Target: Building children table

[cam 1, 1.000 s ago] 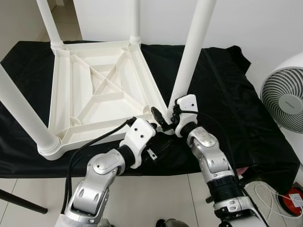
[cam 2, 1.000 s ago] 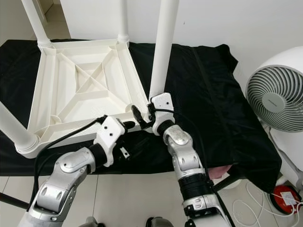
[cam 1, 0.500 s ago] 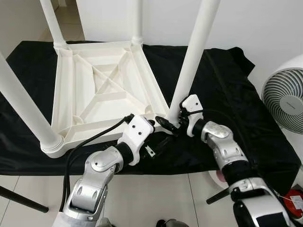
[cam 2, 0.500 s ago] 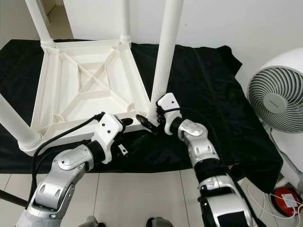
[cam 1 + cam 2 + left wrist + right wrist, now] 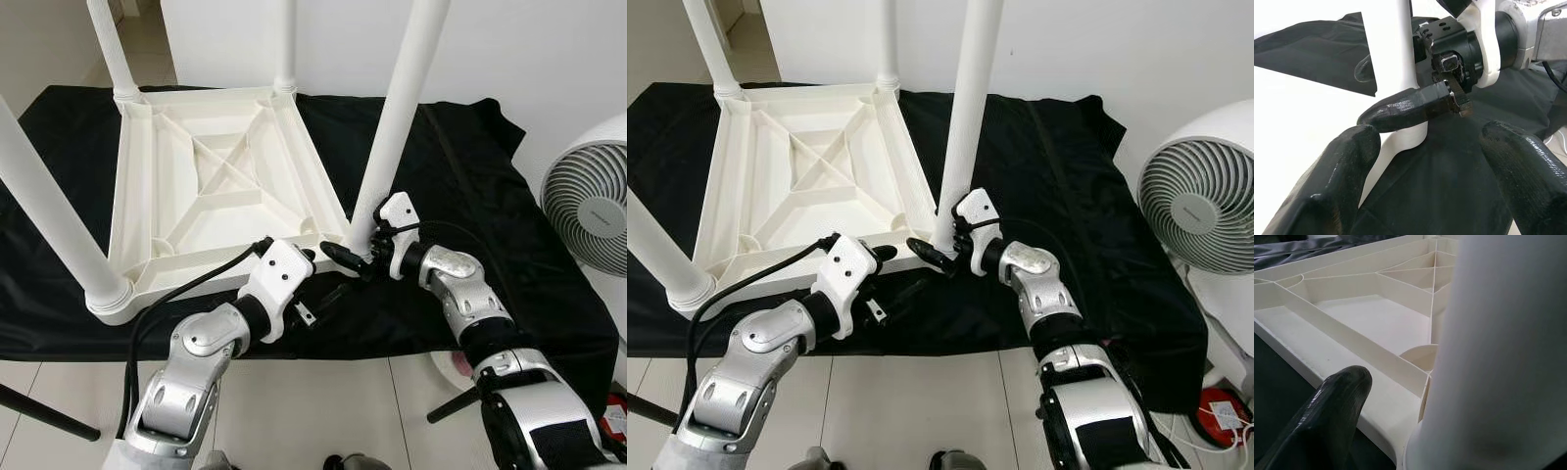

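A white plastic children's table (image 5: 134,196) lies upside down on a black cloth, its legs pointing up. My right gripper (image 5: 355,257) is at the base of the near right leg (image 5: 402,108), open around it, with one black finger (image 5: 1327,416) lying along the table's front corner beside the leg (image 5: 1508,357). My left gripper (image 5: 328,297) hovers just in front of that corner, over the cloth. It is open, and its two fingers (image 5: 1337,181) have nothing between them. They face the right gripper's finger (image 5: 1405,107).
The black cloth (image 5: 490,196) covers a low platform whose front edge runs just below my arms; tiled floor lies in front. A white fan (image 5: 588,211) stands at the right. A red object (image 5: 1215,406) and cables lie on the floor at lower right. A white wall is behind.
My right elbow has swung out to the right while its gripper stayed at the leg's base. The left arm has barely moved. The view has shifted slightly.
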You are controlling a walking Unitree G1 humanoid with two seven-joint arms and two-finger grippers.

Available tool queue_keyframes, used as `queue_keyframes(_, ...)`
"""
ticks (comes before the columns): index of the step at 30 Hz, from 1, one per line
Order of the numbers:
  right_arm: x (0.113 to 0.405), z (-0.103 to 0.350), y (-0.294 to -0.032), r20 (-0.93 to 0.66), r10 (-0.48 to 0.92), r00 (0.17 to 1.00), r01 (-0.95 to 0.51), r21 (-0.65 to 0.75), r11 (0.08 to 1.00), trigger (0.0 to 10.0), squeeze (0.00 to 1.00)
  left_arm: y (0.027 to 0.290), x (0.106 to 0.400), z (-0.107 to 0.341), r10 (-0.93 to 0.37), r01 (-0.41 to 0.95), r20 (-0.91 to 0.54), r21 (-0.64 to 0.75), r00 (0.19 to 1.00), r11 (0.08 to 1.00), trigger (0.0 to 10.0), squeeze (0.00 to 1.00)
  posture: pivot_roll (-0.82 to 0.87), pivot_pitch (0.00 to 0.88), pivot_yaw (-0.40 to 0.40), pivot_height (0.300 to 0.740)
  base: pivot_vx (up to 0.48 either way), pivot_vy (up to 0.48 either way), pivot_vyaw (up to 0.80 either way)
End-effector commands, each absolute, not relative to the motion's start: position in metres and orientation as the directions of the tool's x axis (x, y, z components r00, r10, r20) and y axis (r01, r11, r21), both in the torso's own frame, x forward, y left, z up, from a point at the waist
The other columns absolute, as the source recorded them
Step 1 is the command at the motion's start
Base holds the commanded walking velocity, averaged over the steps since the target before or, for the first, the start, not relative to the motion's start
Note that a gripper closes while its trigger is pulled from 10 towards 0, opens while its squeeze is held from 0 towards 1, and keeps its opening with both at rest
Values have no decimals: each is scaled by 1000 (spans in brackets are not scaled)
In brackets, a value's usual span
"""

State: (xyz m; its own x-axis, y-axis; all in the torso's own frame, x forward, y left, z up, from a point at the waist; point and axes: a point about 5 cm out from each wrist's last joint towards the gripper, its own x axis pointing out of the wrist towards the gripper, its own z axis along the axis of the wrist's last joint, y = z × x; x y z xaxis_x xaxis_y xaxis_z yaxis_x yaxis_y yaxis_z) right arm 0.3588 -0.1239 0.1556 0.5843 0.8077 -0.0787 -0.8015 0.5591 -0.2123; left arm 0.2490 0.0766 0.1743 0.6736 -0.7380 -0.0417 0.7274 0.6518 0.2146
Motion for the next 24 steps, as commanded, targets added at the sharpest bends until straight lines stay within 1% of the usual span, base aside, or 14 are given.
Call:
queue_keyframes(1, 359, 156, -121, -79, 827, 557, -819, -217, 531, 10000, 0, 77, 248, 176, -719, 708, -32, 205, 694, 675, 10000, 0, 16, 88, -26, 740, 0, 0, 0)
queue_keyframes(11, 361, 156, -120, -92, 835, 543, -828, -229, 512, 10000, 0, 75, 245, 175, -725, 715, -32, 199, 688, 670, 10000, 0, 18, 87, -34, 740, 0, 0, 0)
queue_keyframes(12, 361, 157, -119, -91, 837, 539, -830, -228, 509, 2353, 0, 75, 245, 175, -726, 716, -33, 201, 687, 668, 10000, 0, 17, 87, -34, 740, 0, 0, 0)
queue_keyframes(15, 361, 157, -118, -89, 839, 537, -832, -217, 510, 2353, 0, 75, 246, 175, -725, 715, -33, 202, 688, 669, 10000, 0, 18, 88, -35, 740, 0, 0, 0)
queue_keyframes(16, 361, 156, -117, -86, 840, 536, -834, -211, 510, 0, 0, 76, 247, 175, -723, 712, -31, 203, 690, 672, 10000, 0, 11, 89, -27, 740, 0, 0, 0)
queue_keyframes(20, 361, 156, -117, -75, 844, 532, -838, -188, 512, 0, 0, 77, 251, 180, -722, 710, -26, 207, 691, 673, 10000, 0, -1, 109, -19, 740, 0, 0, 0)
queue_keyframes(21, 361, 155, -118, -72, 841, 536, -836, -182, 517, 0, 0, 77, 253, 180, -722, 711, -28, 205, 691, 673, 10000, 0, -7, 131, -16, 740, 0, 0, 0)
queue_keyframes(24, 360, 154, -120, -71, 834, 547, -829, -181, 529, 0, 0, 77, 253, 181, -727, 716, -30, 204, 686, 667, 10000, 0, -13, 127, -13, 740, 0, 0, 0)
